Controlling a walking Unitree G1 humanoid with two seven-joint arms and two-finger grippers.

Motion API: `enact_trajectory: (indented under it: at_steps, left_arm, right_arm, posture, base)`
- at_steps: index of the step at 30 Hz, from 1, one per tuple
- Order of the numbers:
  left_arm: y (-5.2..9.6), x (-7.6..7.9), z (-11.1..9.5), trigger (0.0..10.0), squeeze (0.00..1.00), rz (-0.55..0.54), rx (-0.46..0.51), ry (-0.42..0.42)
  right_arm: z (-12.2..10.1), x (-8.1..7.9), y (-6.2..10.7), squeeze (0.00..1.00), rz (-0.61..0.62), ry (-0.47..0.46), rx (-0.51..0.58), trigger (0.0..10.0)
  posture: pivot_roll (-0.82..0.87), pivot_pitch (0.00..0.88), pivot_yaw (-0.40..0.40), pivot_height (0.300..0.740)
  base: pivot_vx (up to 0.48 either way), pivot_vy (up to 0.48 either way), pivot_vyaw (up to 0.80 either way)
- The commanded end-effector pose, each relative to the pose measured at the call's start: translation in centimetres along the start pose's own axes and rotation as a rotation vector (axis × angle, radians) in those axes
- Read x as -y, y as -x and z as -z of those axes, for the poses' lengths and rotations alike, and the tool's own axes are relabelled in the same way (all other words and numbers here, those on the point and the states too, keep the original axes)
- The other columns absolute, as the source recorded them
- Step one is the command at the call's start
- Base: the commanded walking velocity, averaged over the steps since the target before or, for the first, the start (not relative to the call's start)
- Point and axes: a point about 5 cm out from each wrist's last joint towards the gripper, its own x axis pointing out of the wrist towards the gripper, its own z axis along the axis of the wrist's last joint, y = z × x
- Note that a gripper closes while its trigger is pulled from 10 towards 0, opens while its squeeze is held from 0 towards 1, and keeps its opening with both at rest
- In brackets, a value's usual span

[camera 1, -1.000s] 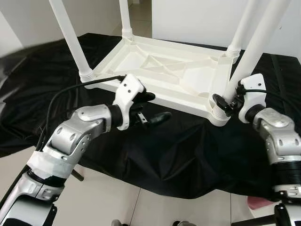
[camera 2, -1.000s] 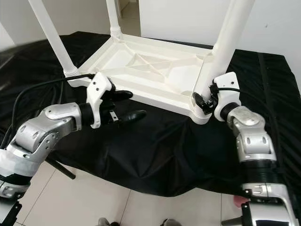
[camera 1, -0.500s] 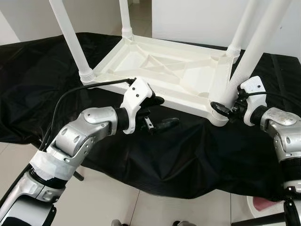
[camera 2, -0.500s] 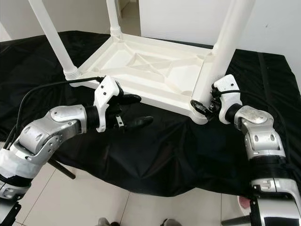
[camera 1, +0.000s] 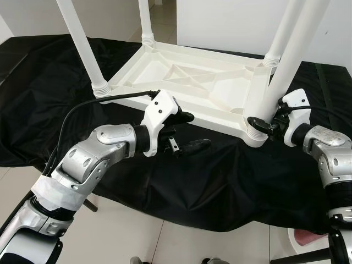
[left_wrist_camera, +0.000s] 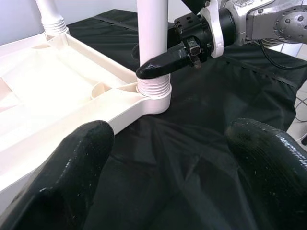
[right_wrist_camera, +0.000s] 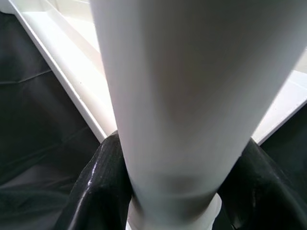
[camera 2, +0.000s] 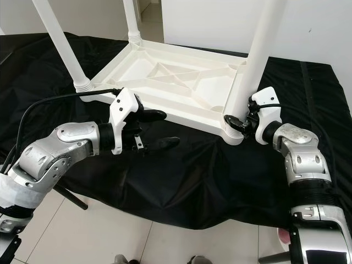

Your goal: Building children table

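Left fingers unmoved, right fingers seemingly gripping leg

All four table legs run out past the top edge

A black cloth drapes over pale floor tiles.
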Motion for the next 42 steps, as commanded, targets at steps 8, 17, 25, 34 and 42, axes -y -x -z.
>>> enact_trajectory:
  at_steps: [8, 17, 25, 34, 42]
  left_arm:
    - [0.0, 1.8, -0.3, 10.0, 0.00, 0.301, 0.006, -0.020]
    - [0.1, 1.7, -0.2, 10.0, 0.00, 0.293, 0.004, -0.015]
    - [0.1, 1.6, -0.2, 10.0, 0.00, 0.287, 0.002, -0.013]
    - [0.1, 1.6, -0.1, 10.0, 0.00, 0.277, 0.003, -0.008]
    - [0.1, 1.6, -0.1, 10.0, 0.00, 0.268, 0.003, -0.007]
  right_arm:
    - [4.3, -0.7, -0.4, 0.00, 0.254, -0.153, -0.179, 0.0]
    - [7.4, -2.0, -0.1, 0.00, 0.568, -0.351, -0.308, 0.0]
    - [7.8, -2.7, 0.3, 0.00, 0.750, -0.489, -0.346, 0.0]
    - [6.9, -2.0, 0.8, 0.00, 0.896, -0.471, -0.354, 1.3]
    - [6.4, -3.6, 1.2, 0.00, 1.014, -0.482, -0.372, 10.0]
  posture:
    - [-0.12, 0.133, 0.093, 0.740]
    - [-0.12, 0.137, 0.096, 0.740]
    - [-0.11, 0.140, 0.095, 0.740]
    - [-0.12, 0.142, 0.094, 0.740]
    - [-0.11, 0.146, 0.090, 0.740]
  base:
    - [0.000, 0.000, 0.00]
    - [0.000, 0.000, 0.00]
    - [0.000, 0.000, 0.00]
    - [0.000, 0.000, 0.00]
    - [0.000, 0.000, 0.00]
